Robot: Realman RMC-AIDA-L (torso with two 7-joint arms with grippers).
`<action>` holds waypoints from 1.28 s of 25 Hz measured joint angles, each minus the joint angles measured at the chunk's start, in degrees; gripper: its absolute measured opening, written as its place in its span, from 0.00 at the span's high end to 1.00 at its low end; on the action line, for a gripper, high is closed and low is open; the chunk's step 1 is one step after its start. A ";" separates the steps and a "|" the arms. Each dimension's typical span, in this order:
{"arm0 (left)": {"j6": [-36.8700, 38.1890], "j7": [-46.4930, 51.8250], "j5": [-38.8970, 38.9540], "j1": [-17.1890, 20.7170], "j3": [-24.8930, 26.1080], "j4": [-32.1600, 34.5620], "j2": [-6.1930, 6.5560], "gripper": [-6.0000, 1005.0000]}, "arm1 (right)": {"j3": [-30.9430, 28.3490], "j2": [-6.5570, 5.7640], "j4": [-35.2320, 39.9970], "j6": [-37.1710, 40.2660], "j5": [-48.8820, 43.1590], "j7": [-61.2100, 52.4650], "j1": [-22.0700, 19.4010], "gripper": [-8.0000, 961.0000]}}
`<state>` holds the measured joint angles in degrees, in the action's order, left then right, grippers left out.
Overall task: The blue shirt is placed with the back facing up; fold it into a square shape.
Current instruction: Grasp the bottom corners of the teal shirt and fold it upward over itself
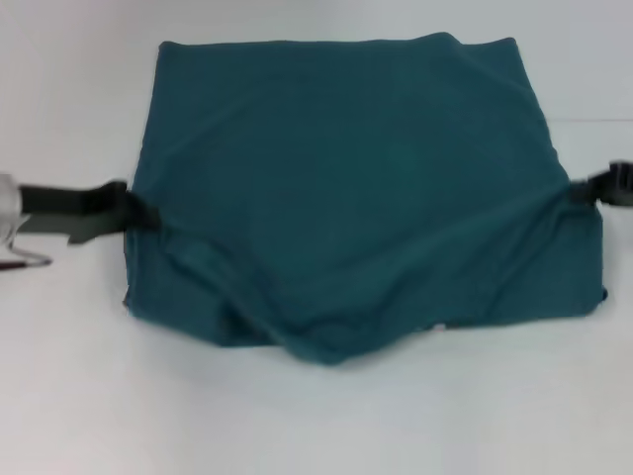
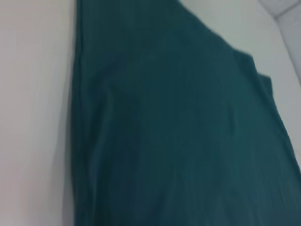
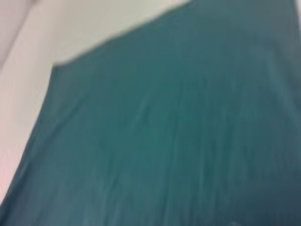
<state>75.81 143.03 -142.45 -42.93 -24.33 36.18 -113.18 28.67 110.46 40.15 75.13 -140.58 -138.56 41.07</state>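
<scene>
Shirt (image 1: 366, 188) is lying on the white table (image 1: 79, 396), already roughly square, near edge sagging unevenly. Left gripper (image 1: 138, 211) and right gripper (image 1: 584, 188) are pinching its side edges; folding the held edge over seems left.

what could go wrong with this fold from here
1. The near edge of the blue shirt sags and bunches in the middle, so it may crease or land uneven instead of square.
2. The left claw and right claw sit only at the side edges; if either slips, that side may drop and skew the fold on the table.
</scene>
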 joint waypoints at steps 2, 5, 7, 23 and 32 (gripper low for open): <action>-4.59 0.10 -0.05 -1.99 -0.62 -1.49 -0.02 0.97 | 0.16 0.85 -0.05 -3.99 0.73 -0.23 0.68 0.93; -13.62 0.68 -0.02 -4.23 -2.31 -2.27 -1.22 0.97 | 1.61 2.27 -0.24 -10.44 0.77 -0.63 1.68 0.93; -17.27 0.73 0.06 -4.77 -3.19 -2.36 -1.88 0.97 | 3.40 3.14 -1.06 -15.28 0.90 -0.86 2.46 0.93; -41.94 -1.97 0.41 -7.76 -12.49 -5.20 -5.61 0.96 | 12.91 3.50 -9.84 -35.27 0.60 -1.27 11.63 0.93; -44.24 -2.01 0.41 -9.63 -12.55 -5.34 -5.62 0.95 | 12.90 1.62 -11.68 -37.33 0.48 -1.27 13.51 0.93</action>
<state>31.57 141.02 -142.04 -52.56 -36.88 30.84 -118.80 41.57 112.08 28.48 37.81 -140.10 -139.84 54.58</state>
